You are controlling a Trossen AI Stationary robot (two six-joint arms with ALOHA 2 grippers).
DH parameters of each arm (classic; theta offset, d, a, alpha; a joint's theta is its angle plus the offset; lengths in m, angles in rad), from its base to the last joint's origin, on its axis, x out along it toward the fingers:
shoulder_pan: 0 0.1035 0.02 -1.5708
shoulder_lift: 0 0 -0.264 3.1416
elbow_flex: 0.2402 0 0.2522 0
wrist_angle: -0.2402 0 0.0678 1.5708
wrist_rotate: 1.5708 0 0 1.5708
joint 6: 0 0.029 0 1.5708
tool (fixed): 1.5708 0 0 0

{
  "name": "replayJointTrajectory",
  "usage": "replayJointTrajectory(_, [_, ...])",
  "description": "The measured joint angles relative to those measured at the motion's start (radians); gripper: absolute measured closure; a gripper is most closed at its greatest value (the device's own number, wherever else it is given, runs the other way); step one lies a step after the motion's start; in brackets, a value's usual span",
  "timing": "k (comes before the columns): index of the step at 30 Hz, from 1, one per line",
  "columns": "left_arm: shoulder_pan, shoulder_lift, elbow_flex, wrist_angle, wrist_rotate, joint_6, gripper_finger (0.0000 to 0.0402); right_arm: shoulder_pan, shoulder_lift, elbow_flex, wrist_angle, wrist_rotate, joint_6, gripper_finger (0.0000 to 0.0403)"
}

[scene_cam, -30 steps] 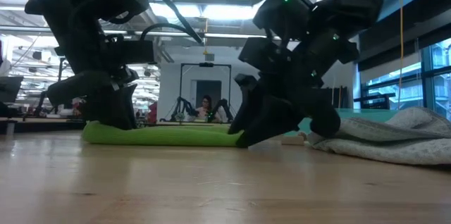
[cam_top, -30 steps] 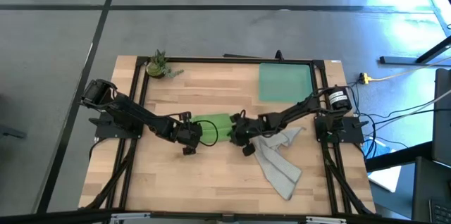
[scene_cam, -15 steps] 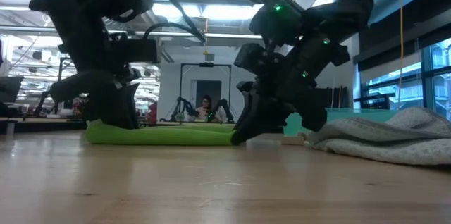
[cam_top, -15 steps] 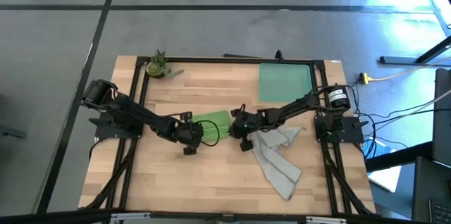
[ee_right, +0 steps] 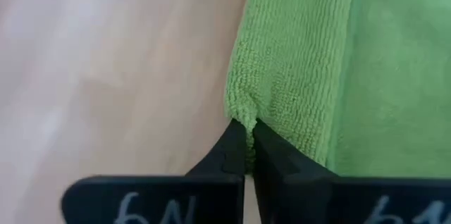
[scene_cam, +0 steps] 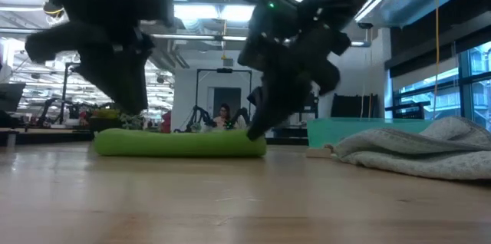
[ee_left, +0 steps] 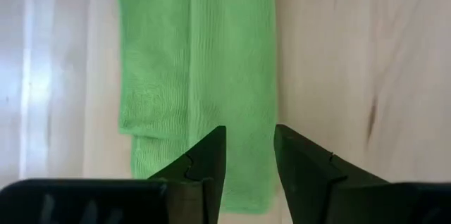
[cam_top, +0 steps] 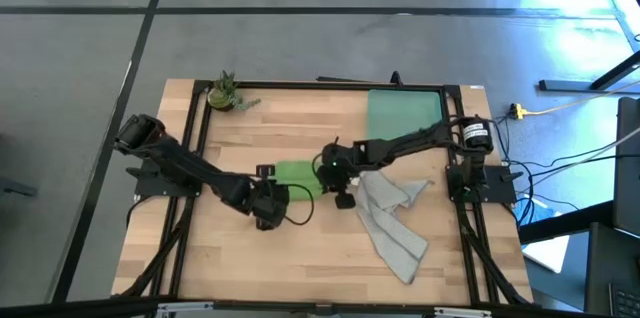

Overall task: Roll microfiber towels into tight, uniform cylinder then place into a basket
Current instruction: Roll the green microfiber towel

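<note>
Right gripper (ee_right: 248,139) advanced, now pinching green towel (cam_top: 299,174) edge, left gripper (ee_left: 248,155) spread

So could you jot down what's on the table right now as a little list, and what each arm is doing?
green towel: folded into a long strip, mid-table
grey towel: loose heap, beside the right arm
basket: teal, far right corner, nothing in it
potted plant: far left corner
left gripper: part open above one end of the green strip
right gripper: shut on the green towel's edge
</note>
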Motion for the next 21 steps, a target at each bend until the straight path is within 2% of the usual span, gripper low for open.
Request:
replayJointTrajectory(7, [-0.080,-0.001,0.020,-0.032,-0.010,-0.079,0.0285,-0.068,-0.001,0.085,-0.067,-0.102,0.104,0.0394])
replayJointTrajectory(14, [-0.127,-0.001,0.020,-0.072,-0.025,-0.165,0.0285,-0.180,-0.002,0.077,-0.055,-0.254,0.276,0.0394])
replayJointTrajectory(21, [-0.128,-0.002,0.020,-0.072,-0.066,-0.172,0.0285,-0.264,-0.002,0.076,-0.051,-0.329,0.379,0.0394])
